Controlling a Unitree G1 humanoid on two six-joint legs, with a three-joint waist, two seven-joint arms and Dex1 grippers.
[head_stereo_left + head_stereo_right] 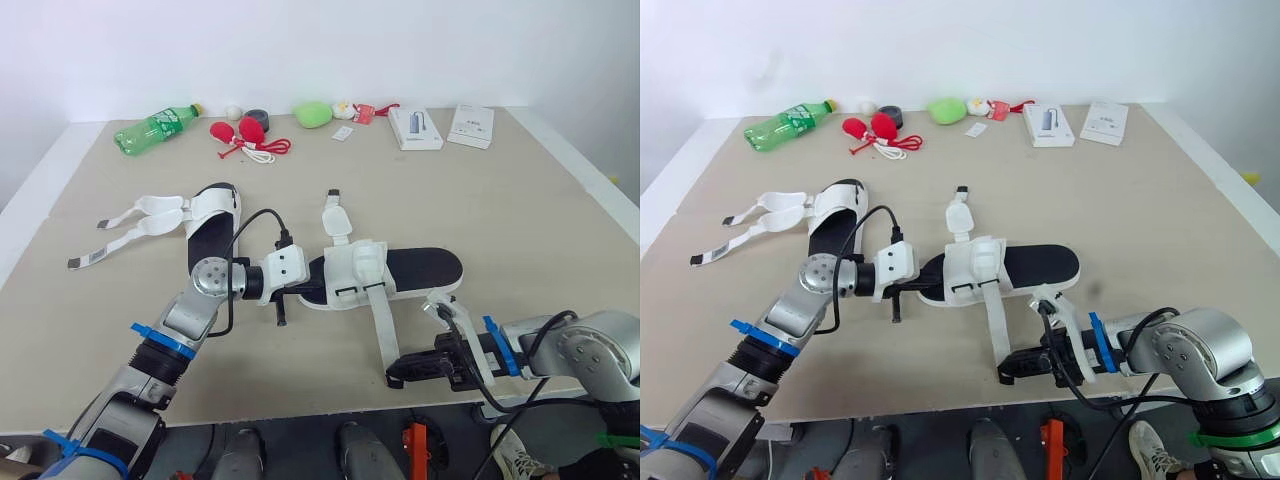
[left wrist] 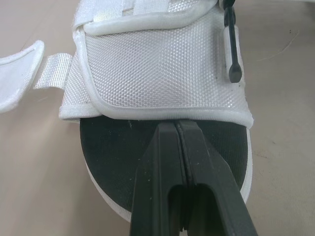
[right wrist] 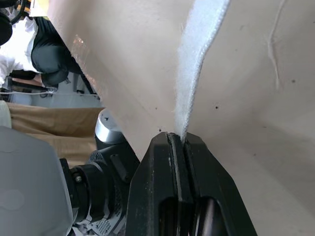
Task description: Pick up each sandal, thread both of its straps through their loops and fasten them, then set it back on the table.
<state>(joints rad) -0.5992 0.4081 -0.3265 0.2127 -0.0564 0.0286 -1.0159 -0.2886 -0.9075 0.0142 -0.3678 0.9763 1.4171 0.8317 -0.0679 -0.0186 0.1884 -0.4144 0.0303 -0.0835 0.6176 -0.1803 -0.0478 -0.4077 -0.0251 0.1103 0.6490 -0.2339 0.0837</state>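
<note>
- The right gripper [image 1: 398, 378] is sitting lowest in the frame, at the lower right by the table's [image 1: 540, 230] front edge. Its two black fingers [image 3: 165, 162] are clamped tight on the free end of a long strap [image 1: 382, 325].
- That white strap is running up the frame from the pinch, flat across the tabletop, to the white upper of the near sandal [image 1: 425, 268].
- The near sandal is lying crosswise at the centre of the frame, black footbed facing up. A second short strap [image 1: 336, 218] is sticking up-frame from its upper.
- The left gripper [image 1: 306, 290] is reaching in from the lower left to the sandal's left end. Its fingers [image 2: 165, 162] are pressed together with no gap, and their tips are resting on the black footbed just short of the white upper. I cannot tell whether anything is caught between them.
- The second sandal [image 1: 212, 228] is lying at centre left, with both its straps [image 1: 135, 225] spreading loose toward the left edge.
- Along the top of the frame, a green bottle [image 1: 155, 128], a red toy [image 1: 240, 132], a green lump [image 1: 313, 114] and two flat boxes [image 1: 415, 128] are lining the table's far edge.
</note>
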